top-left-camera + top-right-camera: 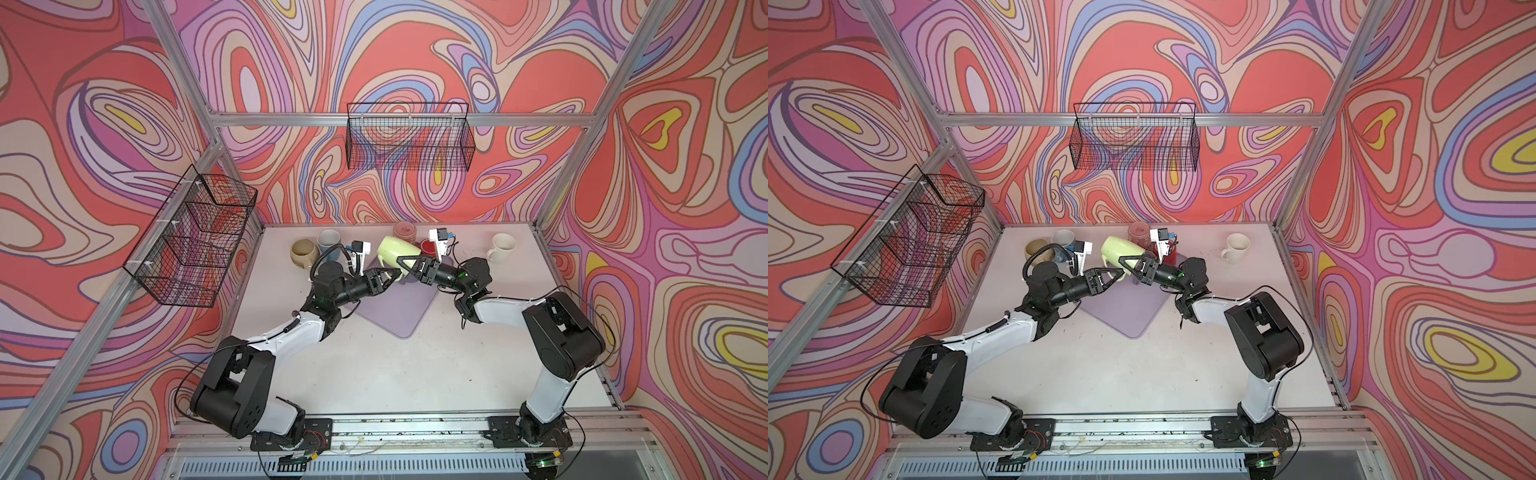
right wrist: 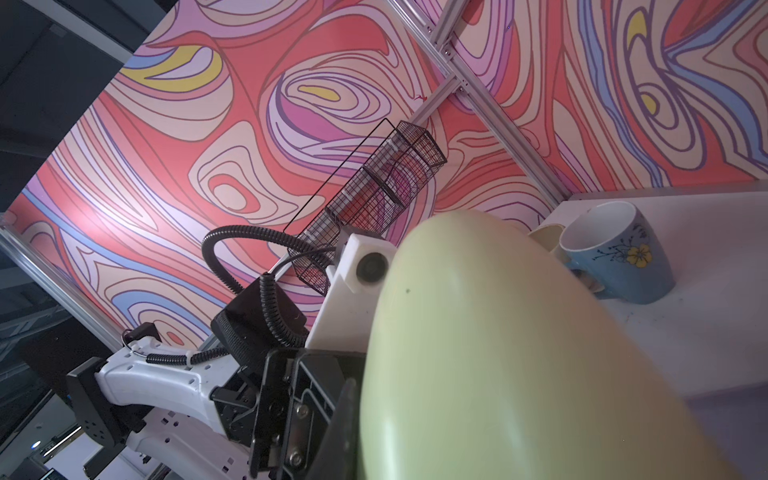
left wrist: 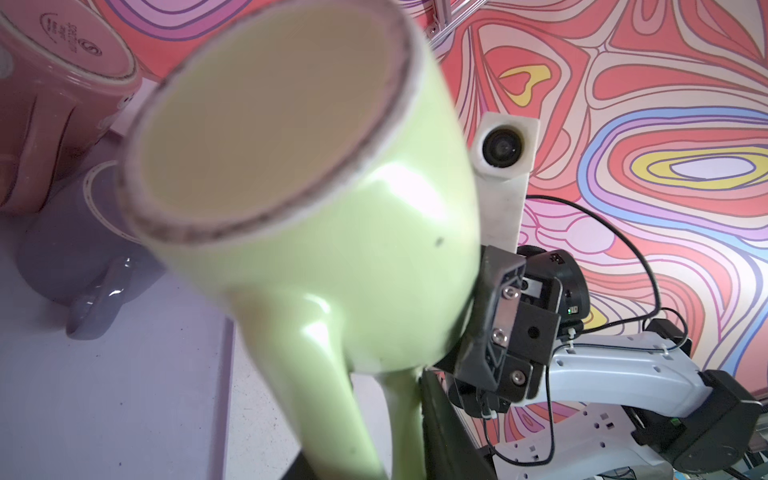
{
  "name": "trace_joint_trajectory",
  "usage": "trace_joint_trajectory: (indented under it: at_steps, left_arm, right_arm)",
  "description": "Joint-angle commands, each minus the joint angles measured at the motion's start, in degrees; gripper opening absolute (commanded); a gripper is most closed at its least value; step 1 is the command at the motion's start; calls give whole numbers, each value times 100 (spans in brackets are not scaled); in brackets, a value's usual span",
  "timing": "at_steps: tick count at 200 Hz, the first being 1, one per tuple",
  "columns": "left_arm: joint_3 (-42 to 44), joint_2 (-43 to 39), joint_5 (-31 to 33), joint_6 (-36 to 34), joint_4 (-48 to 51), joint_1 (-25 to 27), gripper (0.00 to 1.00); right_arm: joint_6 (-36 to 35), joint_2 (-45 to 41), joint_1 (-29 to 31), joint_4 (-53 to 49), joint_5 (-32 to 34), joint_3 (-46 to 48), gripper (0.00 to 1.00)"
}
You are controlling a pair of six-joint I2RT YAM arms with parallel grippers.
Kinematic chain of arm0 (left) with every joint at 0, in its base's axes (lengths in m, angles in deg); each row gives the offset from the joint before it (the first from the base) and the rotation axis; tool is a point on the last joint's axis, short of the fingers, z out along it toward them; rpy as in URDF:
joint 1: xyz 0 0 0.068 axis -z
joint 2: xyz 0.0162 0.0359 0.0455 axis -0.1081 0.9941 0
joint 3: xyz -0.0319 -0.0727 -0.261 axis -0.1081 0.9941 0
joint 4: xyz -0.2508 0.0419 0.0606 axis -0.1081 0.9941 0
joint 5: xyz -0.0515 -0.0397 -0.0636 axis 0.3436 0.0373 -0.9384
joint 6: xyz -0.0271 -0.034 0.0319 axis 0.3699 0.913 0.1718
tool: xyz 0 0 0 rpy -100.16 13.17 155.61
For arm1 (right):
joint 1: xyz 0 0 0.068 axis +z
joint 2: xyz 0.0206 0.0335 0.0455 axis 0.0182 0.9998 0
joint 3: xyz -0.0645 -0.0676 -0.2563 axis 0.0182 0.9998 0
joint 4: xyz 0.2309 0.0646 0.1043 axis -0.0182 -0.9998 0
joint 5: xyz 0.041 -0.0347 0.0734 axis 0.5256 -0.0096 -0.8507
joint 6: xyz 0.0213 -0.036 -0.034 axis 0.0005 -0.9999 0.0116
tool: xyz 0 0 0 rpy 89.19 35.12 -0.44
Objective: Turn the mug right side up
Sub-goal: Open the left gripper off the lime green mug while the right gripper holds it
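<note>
The green mug (image 1: 395, 251) (image 1: 1121, 251) is up off the desk (image 1: 395, 374), hanging over the far corner of the lilac mat (image 1: 395, 309) (image 1: 1121, 311). It's tipped over sideways, not upright. In the left wrist view its flat base faces the camera (image 3: 266, 112) and the handle runs down toward the lens.

The right end effector (image 1: 402, 262) (image 1: 1124, 262) is pressed tight on the mug's wall near the mouth end, coming in from the mat's right side. The left end effector (image 1: 392, 275) (image 1: 1116, 275) sits right at the handle from the mat's left side. Can't tell if it's actually clamping or loose.

On the mat's far part there's a purple mug (image 3: 62, 249), with a pink mug (image 3: 50, 104) base-up at that corner.
</note>
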Motion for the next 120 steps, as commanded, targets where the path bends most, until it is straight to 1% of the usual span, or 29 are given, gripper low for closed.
trace_joint_trajectory:
  at_steps: [1, 39, 70, 100, 120]
  left_arm:
    - [47, 19, 87, -188, -583, -121, 36]
    - [146, 2, 96, -213, -567, -234, 46]
    - [235, -140, 111, -287, -404, -407, 50]
    - [263, -359, 186, -536, 35, -508, 53]
    - [223, -568, 320, -839, 563, -565, 53]
  right_arm:
    - [-203, -84, -9, -332, 220, -151, 0]
    - [-357, -72, -16, -838, 387, -220, 0]
    - [-480, -75, -17, -1174, 503, -251, 0]
    - [-637, -101, -18, -1596, 589, -284, 0]
    - [-793, -125, -17, -2080, 676, -338, 0]
